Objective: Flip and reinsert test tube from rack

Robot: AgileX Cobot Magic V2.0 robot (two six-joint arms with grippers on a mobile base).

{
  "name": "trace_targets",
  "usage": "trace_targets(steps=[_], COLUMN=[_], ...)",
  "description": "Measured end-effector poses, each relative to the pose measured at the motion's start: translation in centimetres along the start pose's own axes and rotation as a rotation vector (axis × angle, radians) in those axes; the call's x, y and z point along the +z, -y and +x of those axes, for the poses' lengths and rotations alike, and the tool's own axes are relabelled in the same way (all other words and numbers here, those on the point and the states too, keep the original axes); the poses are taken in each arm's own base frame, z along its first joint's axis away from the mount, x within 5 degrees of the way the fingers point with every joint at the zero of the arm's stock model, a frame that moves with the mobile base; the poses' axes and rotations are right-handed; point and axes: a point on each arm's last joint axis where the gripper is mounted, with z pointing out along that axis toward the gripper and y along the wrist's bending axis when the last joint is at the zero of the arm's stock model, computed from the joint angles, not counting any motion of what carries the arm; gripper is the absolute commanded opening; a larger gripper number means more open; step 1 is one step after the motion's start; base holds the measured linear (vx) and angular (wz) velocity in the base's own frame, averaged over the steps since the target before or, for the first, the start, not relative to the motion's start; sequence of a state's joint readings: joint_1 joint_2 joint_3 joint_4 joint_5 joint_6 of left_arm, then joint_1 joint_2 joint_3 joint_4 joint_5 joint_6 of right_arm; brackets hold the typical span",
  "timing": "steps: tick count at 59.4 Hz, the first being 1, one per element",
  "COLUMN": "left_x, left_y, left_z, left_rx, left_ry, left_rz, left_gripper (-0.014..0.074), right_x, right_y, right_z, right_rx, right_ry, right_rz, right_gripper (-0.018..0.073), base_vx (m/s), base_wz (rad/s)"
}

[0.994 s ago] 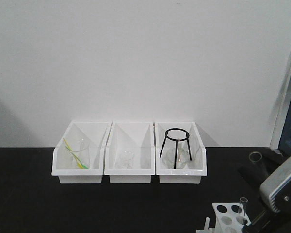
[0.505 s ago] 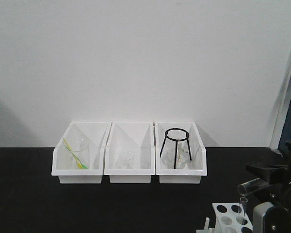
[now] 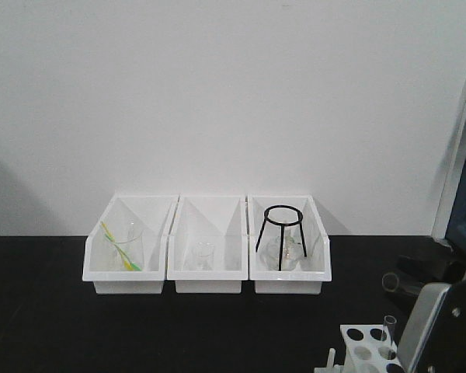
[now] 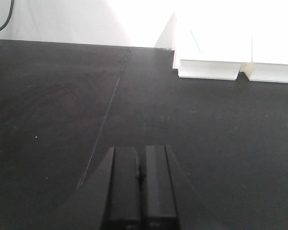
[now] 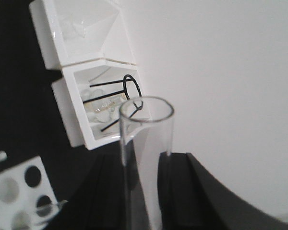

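Test tube (image 5: 143,163) turned in right jaws; black tabletop (image 3: 217,334), white wall (image 3: 217,101) behind

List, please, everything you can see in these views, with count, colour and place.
Bins: three, white, in a row against the wall.
Glass vessels: three, clear, one in each bin.
Sticks: count unclear, yellow-green, in the left bin's vessel.
Tripod: one, black, in the right bin.
Rack: one, white, front right of the table.
Tubes: two, clear; one upright in the rack, one in the right gripper.
Table: one, black.
Wall: white, behind the bins.
Left gripper: black, shut, above bare table.
Right gripper: black, shut on a tube, near the rack.
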State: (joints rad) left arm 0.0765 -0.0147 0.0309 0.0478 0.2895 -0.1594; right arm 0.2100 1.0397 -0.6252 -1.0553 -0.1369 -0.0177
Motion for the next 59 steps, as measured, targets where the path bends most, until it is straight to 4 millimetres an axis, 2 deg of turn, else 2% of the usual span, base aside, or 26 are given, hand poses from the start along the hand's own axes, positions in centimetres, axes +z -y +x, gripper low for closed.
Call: trace_targets(steps=[11,18,32,41,47,59], left_x=[0.0,0.0,0.0,0.0,0.0,0.0], left_y=[0.0,0.0,0.0,0.0,0.0,0.0], left_z=[0.0,0.0,0.0,0.0,0.0,0.0], left_rx=[0.0,0.0,0.0,0.0,0.0,0.0], left_ry=[0.0,0.0,0.0,0.0,0.0,0.0], left_rz=[0.0,0.0,0.0,0.0,0.0,0.0], left_gripper=[-0.0006,-0.0006,-0.0006,-0.0006,-0.0006,-0.0006], right_x=[0.0,0.0,-0.1,0.1,0.8,2.7], right_y=[0.3,0.5,0.3,-0.9,-1.9,-2.9], right_z=[0.2,0.2,0.2,2.1,3.2,3.8], right_rx=[0.597,0.837,1.048,1.132,1.156,1.162], right_ry=[-0.006,0.0,0.102,0.099,0.074,0.083], right_rz=[0.039,0.059,0.088,0.134,0.135,0.105], right_gripper=[0.0124,0.0124,0.0124,0.0124,0.0124,0.0124], base_vx=[0.0,0.0,0.0,0.0,0.0,0.0], base_wz=[0.0,0.0,0.0,0.0,0.0,0.0])
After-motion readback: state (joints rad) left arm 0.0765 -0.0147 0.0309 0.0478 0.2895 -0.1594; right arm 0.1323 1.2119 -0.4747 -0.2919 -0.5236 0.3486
